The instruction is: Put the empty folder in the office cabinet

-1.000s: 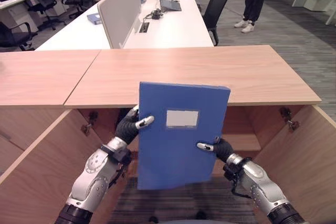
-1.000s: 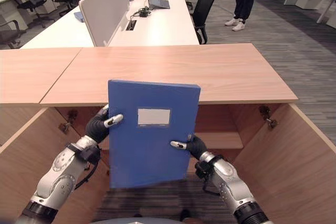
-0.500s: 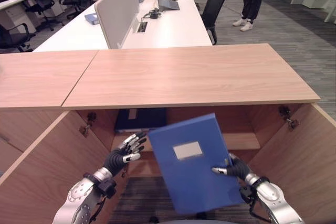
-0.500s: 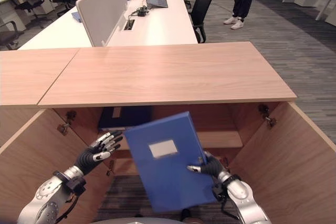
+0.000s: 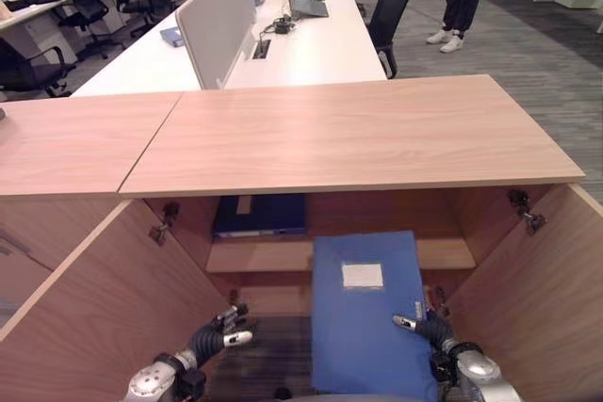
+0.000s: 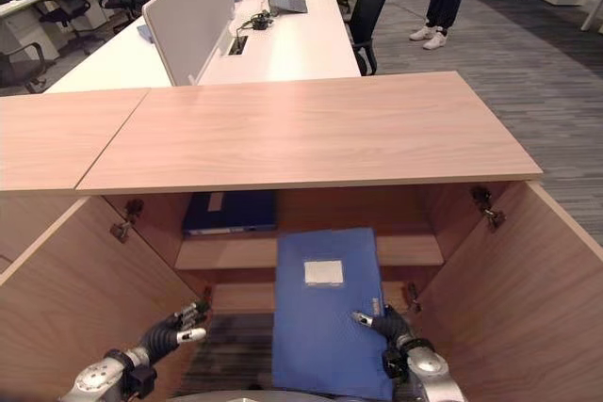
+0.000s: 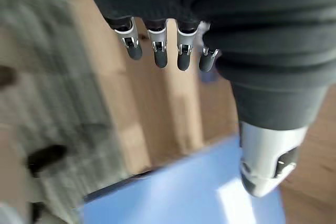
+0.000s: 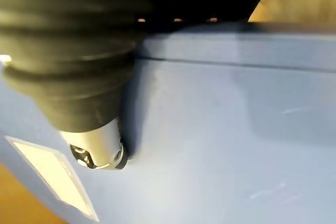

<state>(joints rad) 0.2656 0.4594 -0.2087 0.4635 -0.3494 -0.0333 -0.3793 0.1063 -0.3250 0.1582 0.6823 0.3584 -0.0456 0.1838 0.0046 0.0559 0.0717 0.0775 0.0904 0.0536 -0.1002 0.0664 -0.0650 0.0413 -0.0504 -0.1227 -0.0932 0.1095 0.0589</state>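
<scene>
Left eye view showed the right hand [image 5: 426, 329] pinching the blue folder [image 5: 367, 313], long axis pointing into the office cabinet [image 5: 339, 253]; left hand [image 5: 215, 335] relaxed, apart.

The flat rectangular folder [image 5: 367, 313] is plain bright blue with a small white label. A darker navy folder [image 5: 260, 215] lies on a shelf of the light wood-grain cabinet [image 5: 349, 134]. The carpet floor [image 5: 546, 63] is grey with fine stripes.
</scene>
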